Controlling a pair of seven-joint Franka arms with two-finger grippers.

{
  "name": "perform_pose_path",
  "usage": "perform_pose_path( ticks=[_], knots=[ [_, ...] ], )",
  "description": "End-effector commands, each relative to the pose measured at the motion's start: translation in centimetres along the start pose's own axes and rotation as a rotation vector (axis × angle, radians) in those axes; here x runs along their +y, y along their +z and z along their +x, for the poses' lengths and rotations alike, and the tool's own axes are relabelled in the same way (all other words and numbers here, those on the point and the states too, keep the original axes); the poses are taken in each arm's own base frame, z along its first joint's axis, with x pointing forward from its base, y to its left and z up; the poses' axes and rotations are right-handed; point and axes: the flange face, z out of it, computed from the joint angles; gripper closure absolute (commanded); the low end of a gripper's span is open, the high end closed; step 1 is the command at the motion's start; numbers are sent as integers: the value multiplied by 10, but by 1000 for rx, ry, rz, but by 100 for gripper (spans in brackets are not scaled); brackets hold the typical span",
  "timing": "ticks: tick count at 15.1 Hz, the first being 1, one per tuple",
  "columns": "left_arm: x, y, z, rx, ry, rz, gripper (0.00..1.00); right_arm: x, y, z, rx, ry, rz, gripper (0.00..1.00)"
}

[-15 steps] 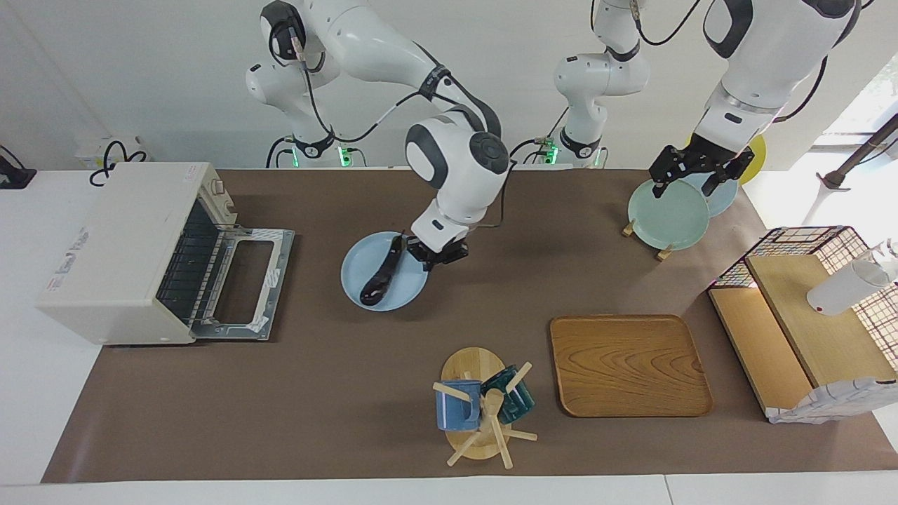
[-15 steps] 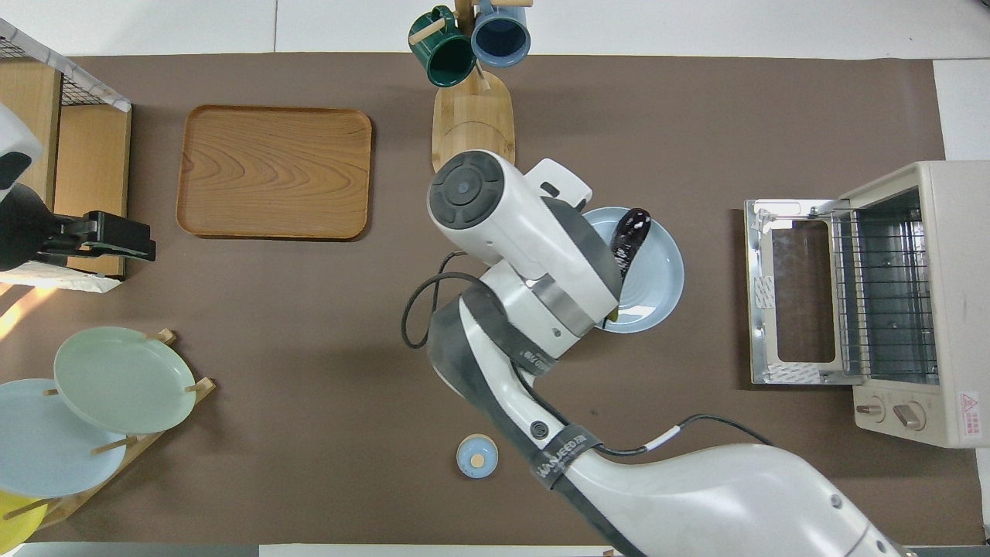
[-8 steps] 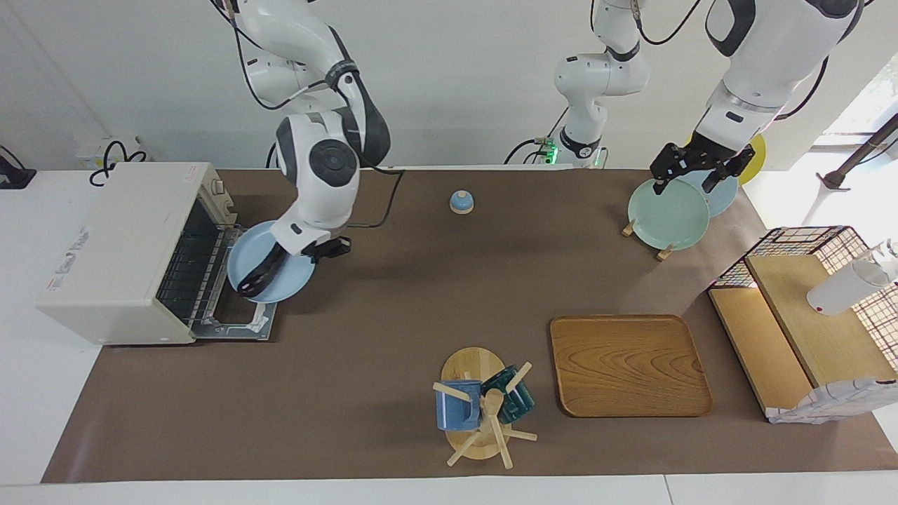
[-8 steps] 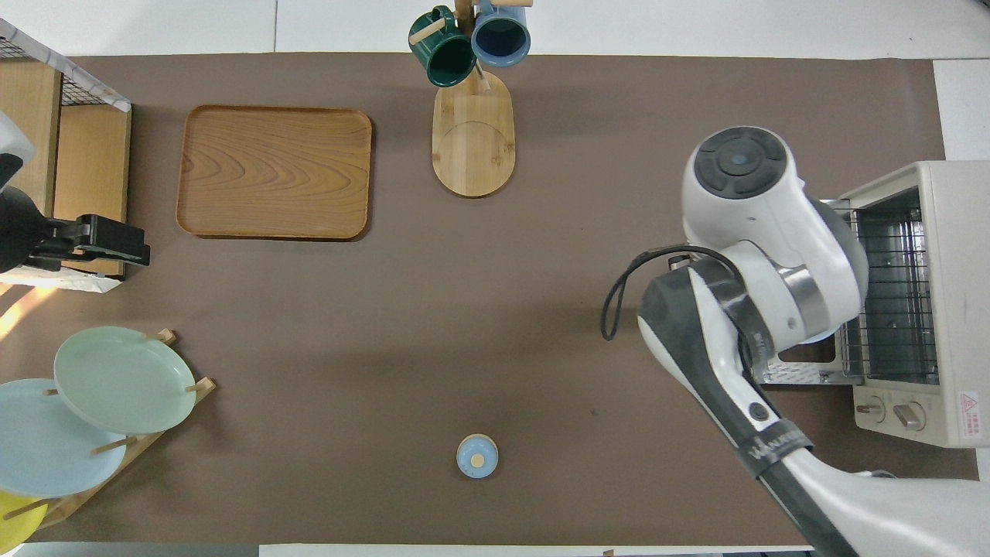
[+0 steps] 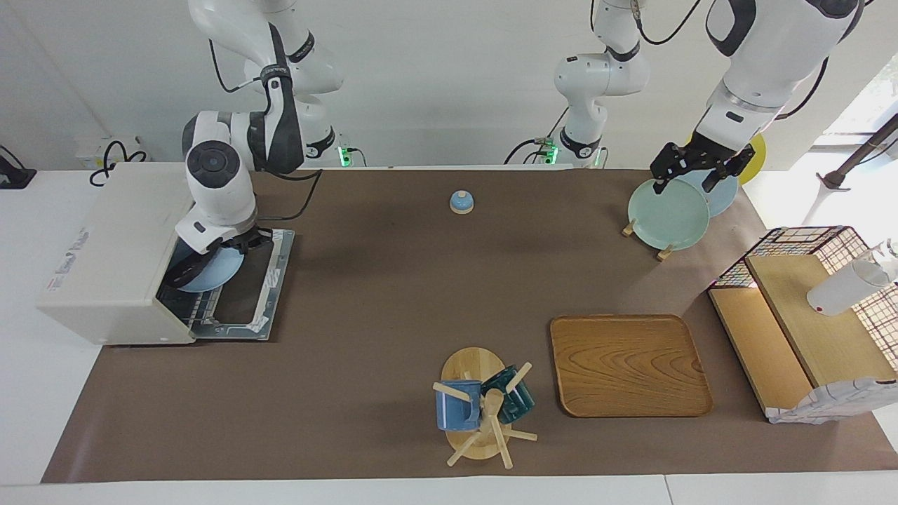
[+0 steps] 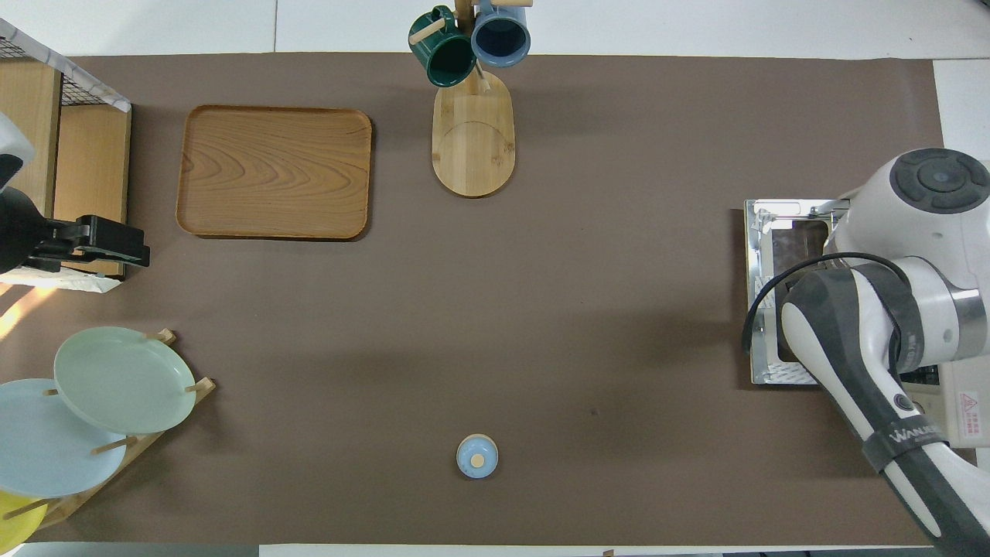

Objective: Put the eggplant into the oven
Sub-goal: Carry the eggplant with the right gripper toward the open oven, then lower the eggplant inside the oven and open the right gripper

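Note:
The cream-white oven (image 5: 112, 245) stands at the right arm's end of the table, its door (image 5: 249, 291) dropped open. My right gripper (image 5: 242, 242) is shut on the rim of a light blue plate (image 5: 210, 272), holding it over the door with its far edge inside the oven mouth. The eggplant (image 5: 184, 268) shows as a dark shape lying on the plate at the opening. In the overhead view the right arm hides the plate and eggplant; only the door (image 6: 773, 224) and a corner of the oven (image 6: 963, 410) show. My left gripper (image 5: 691, 179) waits open between the plate rack and the wooden shelf.
A small blue bell (image 5: 461, 202) sits near the robots at mid-table. A wooden tray (image 5: 629, 365) and a mug tree (image 5: 480, 407) with two mugs lie farther out. The plate rack and a wooden shelf with a wire basket (image 5: 807, 315) stand at the left arm's end.
The right arm carried the blue plate with the eggplant from mid-table to the open door and now into the oven mouth. The left arm has not moved.

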Motion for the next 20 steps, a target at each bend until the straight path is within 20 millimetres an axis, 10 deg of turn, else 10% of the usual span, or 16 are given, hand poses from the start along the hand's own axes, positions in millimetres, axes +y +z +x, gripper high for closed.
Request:
perform_pose_path(
  ticks=[1,2,5,9,11,14,16,20],
  knots=[
    [-6,-2,-2,-4,-4,17,0,21,13,-12,43,-51,-5,100],
    [-6,-3,-3,-8,5,17,0,21,13,-12,43,-51,-3,100],
    [-7,-3,-3,-6,52,18,0,22,12,-10,45,-54,-4,56],
    [-9,-3,-2,-2,51,16,0,11,-15,2,41,-72,-8,33],
    [-10,-4,-1,4,44,16,0,-3,-36,16,68,-93,-16,41],
    [-11,-3,-3,-5,43,16,0,-73,-26,27,189,-112,14,100],
    [-11,-3,-3,-5,43,16,0,-118,3,44,194,-83,24,100],
    [-11,-2,-3,-6,43,16,0,-115,43,55,152,-68,35,100]
  ],
)
